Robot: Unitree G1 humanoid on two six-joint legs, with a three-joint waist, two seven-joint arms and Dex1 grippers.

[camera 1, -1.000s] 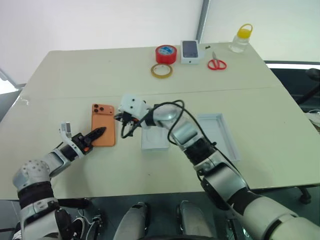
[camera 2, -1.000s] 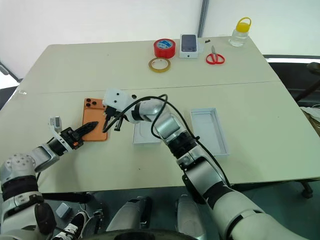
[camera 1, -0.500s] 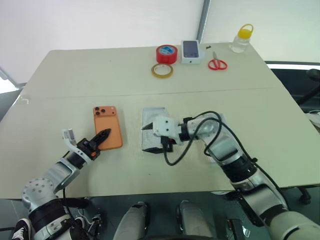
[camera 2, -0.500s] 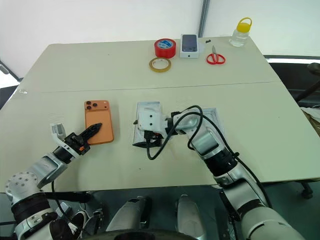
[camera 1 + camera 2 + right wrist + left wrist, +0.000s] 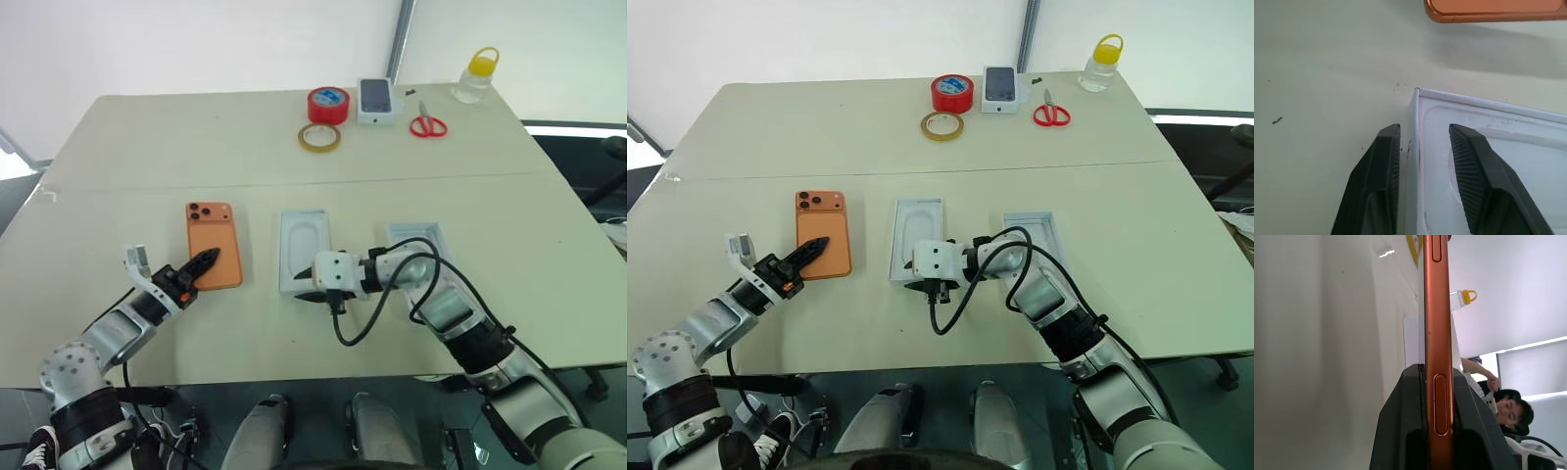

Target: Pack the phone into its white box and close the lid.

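Phone (image 5: 214, 258) edge sits clamped between left gripper (image 5: 204, 262) fingers; right gripper (image 5: 1422, 161) fingers stand apart astride the white tray's (image 5: 305, 251) near wall.

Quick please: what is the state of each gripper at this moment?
Left gripper: shut on the orange phone, pinching its edge.
Right gripper: open, fingers astride the wall of the white tray.
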